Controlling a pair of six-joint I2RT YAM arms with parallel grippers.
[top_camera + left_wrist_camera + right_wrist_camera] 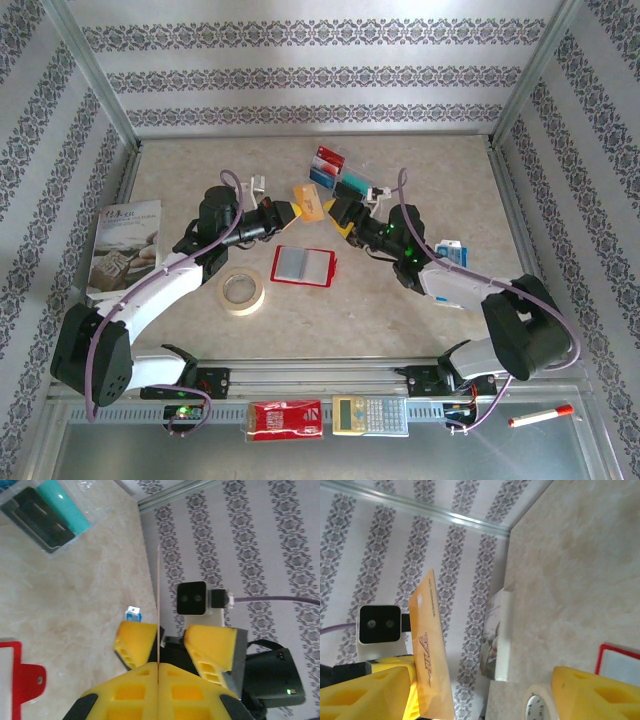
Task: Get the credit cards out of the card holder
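The red card holder (303,266) lies open on the table, its clear pockets facing up; a corner of the card holder (619,661) shows in the right wrist view. My left gripper (289,211) is shut on the yellow-orange credit card (311,203), held above the table. Edge-on, that card (158,605) rises from between the closed pads of the left gripper (158,666). My right gripper (345,215) faces it, open, and the card (427,645) stands next to one of its fingers (367,690). Red-and-white (328,158), blue (322,177) and teal-and-black (355,183) cards lie behind.
A tape roll (243,291) sits left of the holder, and a booklet (125,245) lies at the far left. A blue-and-white pack (451,252) lies under the right arm. On the front rail are a red packet (285,420), a calculator (370,415) and a marker (540,415).
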